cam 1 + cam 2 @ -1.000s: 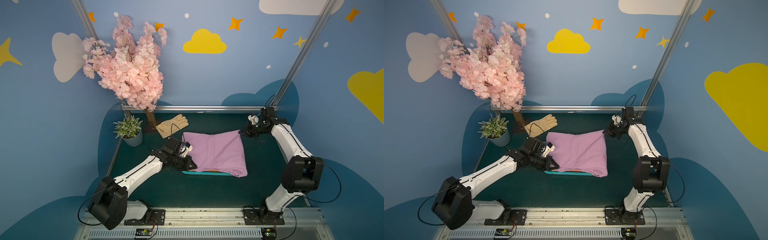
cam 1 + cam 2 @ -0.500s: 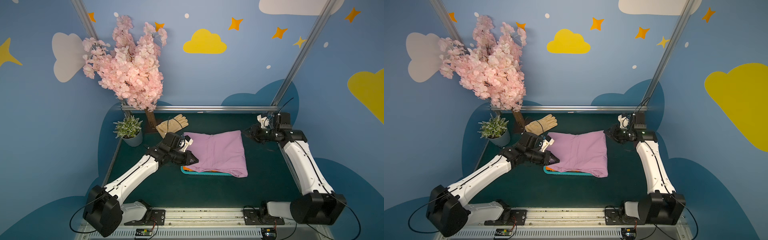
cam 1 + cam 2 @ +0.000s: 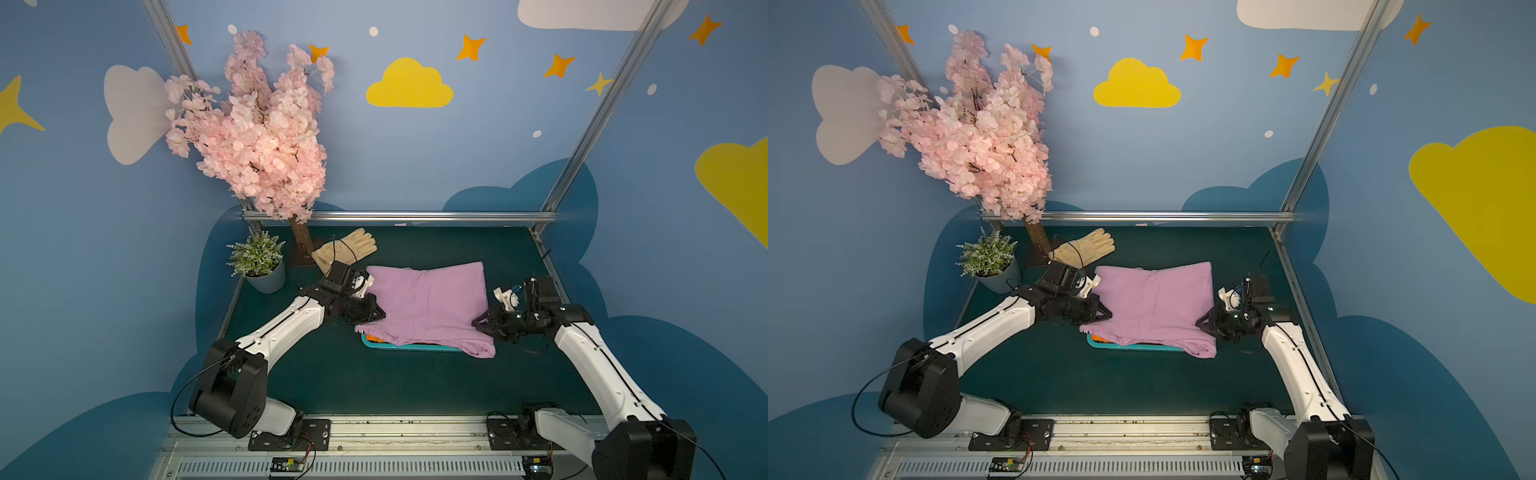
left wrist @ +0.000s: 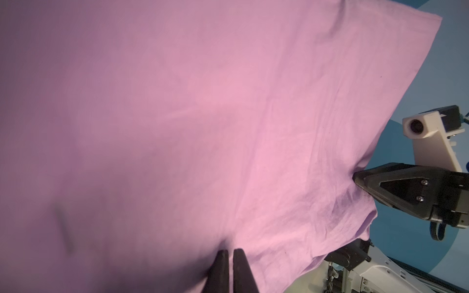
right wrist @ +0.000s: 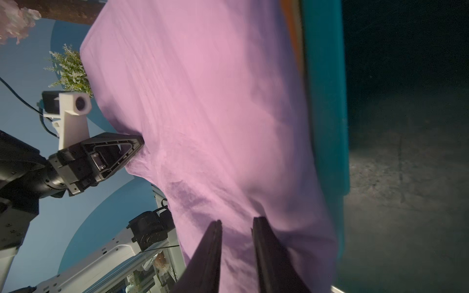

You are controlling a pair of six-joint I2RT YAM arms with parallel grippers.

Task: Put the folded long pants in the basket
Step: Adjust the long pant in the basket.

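Fabric fills the centre of both top views: the flat lilac cloth long pants point(image 3: 428, 303) spread over the rectangular teal plastic basket point(image 3: 411, 348), hiding all but its lower rim. A sliver of the folded orange cloth pants point(image 3: 376, 337) shows inside that rim. The left gripper point(image 3: 380, 313) and right gripper point(image 3: 478, 322) sit at opposite side edges, probably to keep the fold flat while it goes down.

In the left wrist view, at lower centre, the left gripper point(image 4: 229, 251) has its jaw tips slightly apart over the lilac cloth.

In the right wrist view, at the bottom, the right gripper point(image 5: 237, 223) has its jaws apart with lilac cloth between them. I cannot tell whether it clamps. The basket wall point(image 5: 327, 101) runs down right of centre, with the orange edge inside it.
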